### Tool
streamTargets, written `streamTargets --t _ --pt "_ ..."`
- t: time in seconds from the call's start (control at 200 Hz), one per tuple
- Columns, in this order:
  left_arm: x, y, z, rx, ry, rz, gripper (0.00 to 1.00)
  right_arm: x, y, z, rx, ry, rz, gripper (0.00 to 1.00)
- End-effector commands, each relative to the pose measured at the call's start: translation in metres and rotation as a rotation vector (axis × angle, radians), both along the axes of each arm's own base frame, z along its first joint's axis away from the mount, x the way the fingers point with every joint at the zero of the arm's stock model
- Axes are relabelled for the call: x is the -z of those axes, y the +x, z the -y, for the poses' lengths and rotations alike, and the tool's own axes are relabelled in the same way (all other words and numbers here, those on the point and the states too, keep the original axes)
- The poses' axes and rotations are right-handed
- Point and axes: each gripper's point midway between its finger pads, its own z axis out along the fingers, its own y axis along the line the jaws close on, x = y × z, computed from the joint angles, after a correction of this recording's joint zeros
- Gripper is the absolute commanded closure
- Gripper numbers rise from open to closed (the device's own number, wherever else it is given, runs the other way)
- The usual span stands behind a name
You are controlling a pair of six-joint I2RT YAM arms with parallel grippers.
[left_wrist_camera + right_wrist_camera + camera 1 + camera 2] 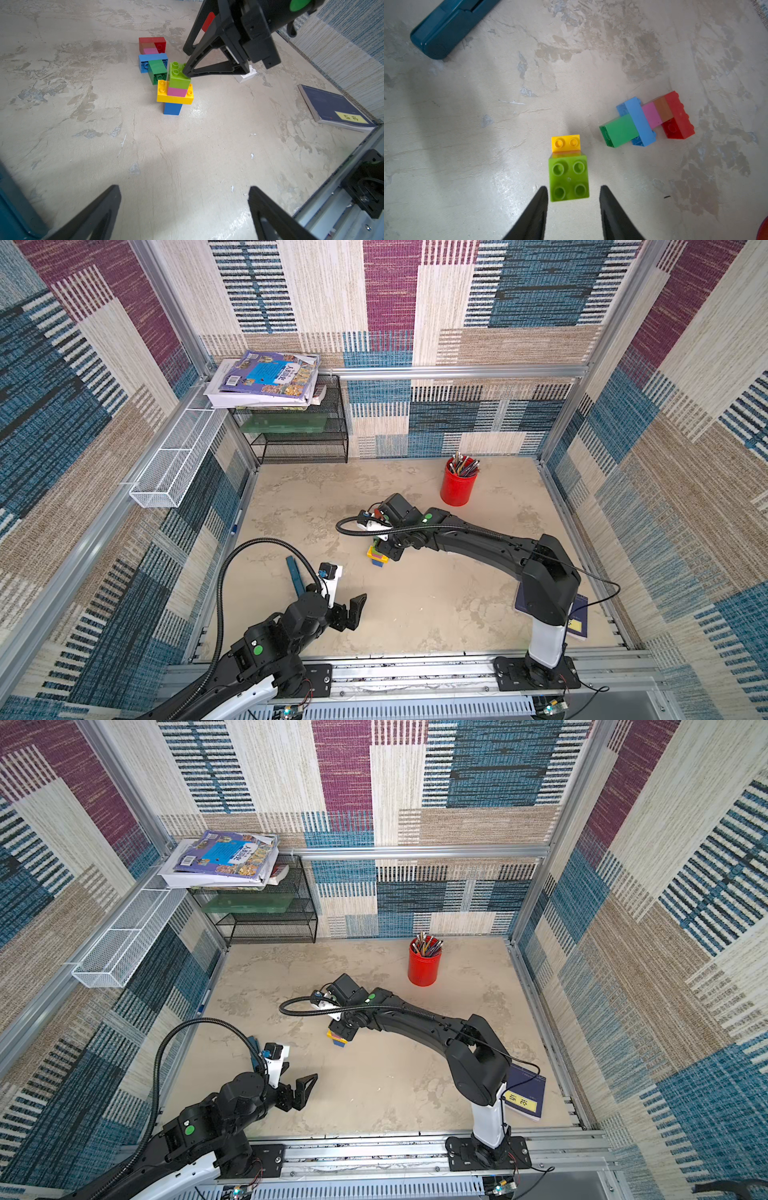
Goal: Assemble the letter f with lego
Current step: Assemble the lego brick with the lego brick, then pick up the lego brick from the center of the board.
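A mottled beige counter point(436, 605), walled in by patchwork carpet panels point(415, 302) of blue, maroon and tan, carries a black mesh shelf point(299, 439) in its far left corner and a red pen cup point(457, 485) toward the far edge. The right arm point(478, 539) stretches from the near edge to the counter's middle. Its right pincer point(572, 188) points down, jaws narrowly parted either side of the lime-green brick point(569, 178) capping an upright lego stack point(175, 91), a sliver of gap on each side. The left pincer point(184, 188) hangs wide open over the near left area. The left wrist view reveals the stack's blue, yellow and pink layers and a white brick point(246, 75) behind. Both wrist views show a red-to-green lego cluster point(648, 120) lying on its side beside the stack, largely covered by the arm in both top views.
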Motion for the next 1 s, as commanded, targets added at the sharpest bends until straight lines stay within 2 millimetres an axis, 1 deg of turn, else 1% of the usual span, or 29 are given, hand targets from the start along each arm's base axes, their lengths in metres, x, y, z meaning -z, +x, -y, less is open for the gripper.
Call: streamTargets --t 0.0,0.05,0.145,0.24,0.371,0.476,0.576,0.621,0.716,0.916,0.997 --pt "0.001 0.000 -0.001 -0.006 0.002 -0.001 0.01 -0.013 0.006 0.005 0.050 0.034 -0.002 0.55" --pt "-0.001 0.000 0.001 0.004 -0.002 0.004 0.01 -0.017 0.011 0.012 0.086 0.036 0.005 0.55" --pt "-0.004 -0.001 0.006 0.029 -0.014 0.013 0.01 -0.022 0.022 0.033 0.183 0.027 0.024 0.55" --pt "-0.007 -0.002 0.011 0.056 -0.026 0.017 0.01 -0.021 0.034 0.062 0.307 0.008 0.030 0.56" --pt "-0.005 -0.002 0.013 0.060 -0.027 0.011 0.01 -0.004 0.042 0.110 0.484 -0.029 -0.013 0.58" --pt "-0.002 -0.002 0.015 0.064 -0.027 0.002 0.01 0.016 0.040 0.147 0.604 -0.066 -0.048 0.60" --pt "-0.001 -0.001 0.017 0.068 -0.028 0.000 0.01 0.034 0.033 0.170 0.677 -0.100 -0.091 0.63" --pt "-0.002 -0.001 0.017 0.069 -0.029 0.000 0.01 0.042 0.028 0.176 0.699 -0.115 -0.106 0.65" --pt "-0.002 -0.001 0.018 0.071 -0.026 -0.004 0.01 0.051 0.020 0.180 0.731 -0.111 -0.138 0.70" --pt "-0.004 -0.002 0.017 0.071 -0.026 -0.007 0.01 0.074 0.003 0.188 0.768 -0.124 -0.191 0.76" --pt "-0.003 -0.002 0.017 0.073 -0.025 -0.012 0.01 0.081 -0.002 0.191 0.778 -0.144 -0.202 0.76"
